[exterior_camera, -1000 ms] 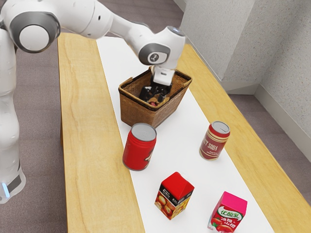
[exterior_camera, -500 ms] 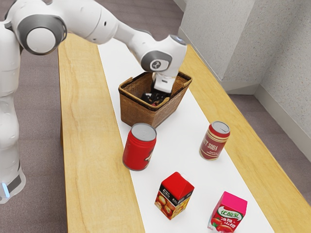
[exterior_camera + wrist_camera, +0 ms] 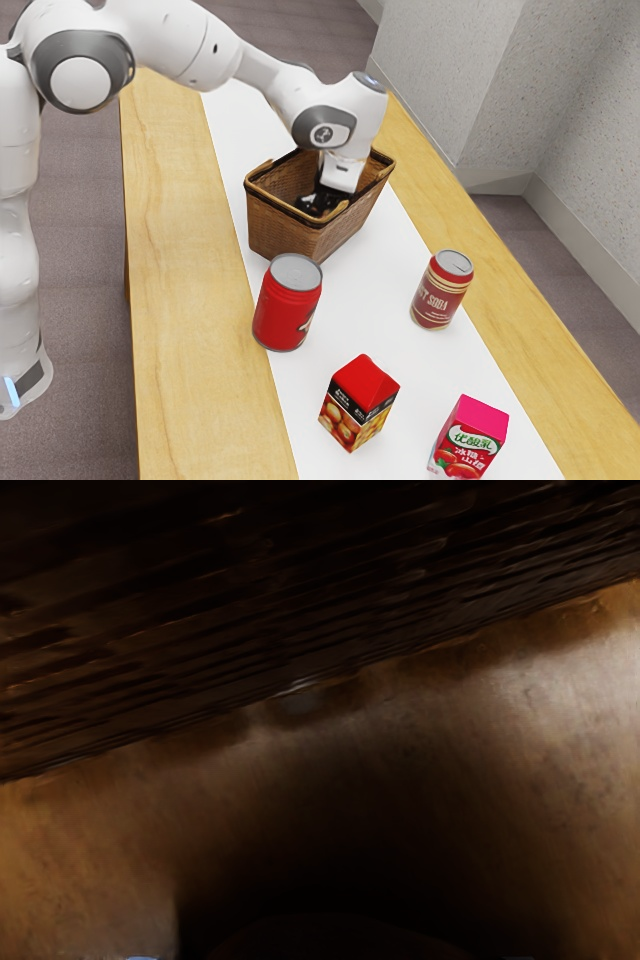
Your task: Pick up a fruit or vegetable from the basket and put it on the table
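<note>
Brown-black and rounded, a blurred form (image 3: 335, 938) lies at the wrist view's lower edge, held by the pincer (image 3: 318, 201) or just under it; I cannot tell which, nor whether it is the fruit or vegetable. It is down inside the basket (image 3: 283, 224), with a dark ribbed wall close by. How wide the pincer stands, and what it touches, I cannot tell. My hand (image 3: 341, 174) points down past the basket's rim with a slight tilt, and the arm (image 3: 252, 68) reaches over the tabletop (image 3: 175, 300) from the exterior view's upper left, bending downward at the wrist. The basket is upright between the tabletop's long edges, toward its far end. Nearer the camera stand a large red can (image 3: 286, 305) and a soda can (image 3: 440, 292), then a red-topped carton (image 3: 358, 405) and a pink-topped carton (image 3: 468, 440), toward the near end.
</note>
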`<action>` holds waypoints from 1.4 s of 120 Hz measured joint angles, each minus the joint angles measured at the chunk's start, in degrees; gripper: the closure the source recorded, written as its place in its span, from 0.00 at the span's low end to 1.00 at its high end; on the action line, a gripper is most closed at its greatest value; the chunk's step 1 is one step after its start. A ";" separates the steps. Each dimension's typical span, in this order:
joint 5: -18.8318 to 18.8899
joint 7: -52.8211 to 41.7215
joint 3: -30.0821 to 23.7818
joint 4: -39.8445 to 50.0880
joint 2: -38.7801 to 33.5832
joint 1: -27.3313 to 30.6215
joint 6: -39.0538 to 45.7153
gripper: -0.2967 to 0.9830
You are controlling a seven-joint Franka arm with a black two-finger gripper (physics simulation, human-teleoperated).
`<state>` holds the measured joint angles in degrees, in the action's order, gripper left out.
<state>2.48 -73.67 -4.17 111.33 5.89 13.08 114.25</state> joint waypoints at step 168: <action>-1.04 1.15 2.29 -55.03 13.07 10.17 -21.08 0.47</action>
<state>1.43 -72.52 -1.87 56.31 18.96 23.25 93.17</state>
